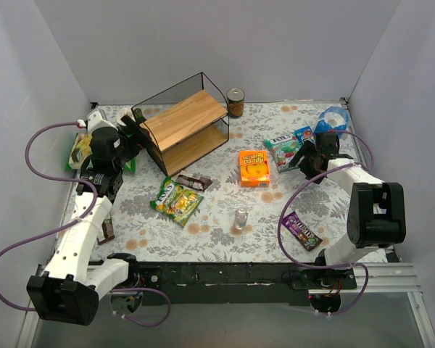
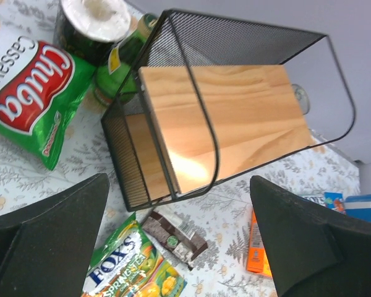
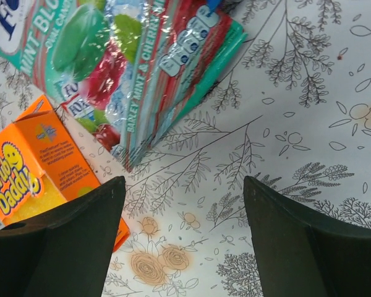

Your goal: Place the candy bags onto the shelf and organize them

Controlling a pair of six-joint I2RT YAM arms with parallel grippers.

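Lying flat on the flower-printed table (image 1: 217, 246), 5 sweets packets are being shown, none of them on the shelf (image 1: 185, 130), which is standing at the back left with both wooden boards bare. The green-yellow bag (image 1: 176, 201) and the dark brown wrapper (image 1: 193, 181) are being seen just in front of it, the teal-white bag (image 1: 283, 152) and the small blue pack (image 1: 304, 134) at the back right, and the purple wrapper (image 1: 301, 230) toward the front right. The left gripper (image 2: 178, 182) is being held spread and empty near the shelf's left end. The right gripper (image 3: 185, 182) is likewise being held apart with nothing in it, just beside the teal-white bag's corner. Each packet is being judged light, soft and crinkly, its glossy film likely to slip in a pinch. Hold is therefore probably best being taken across a sealed edge or corner, not the puffed middle, since a flat packet is offering little to close on. Only by the right wrist view is the teal-white bag's wrinkled film being made plain, with the orange box (image 3: 31, 167) just beside it. Only by the left wrist view is the fine mesh of the shelf's end being revealed. The purple wrapper and the whole layout are being given by the top view alone.
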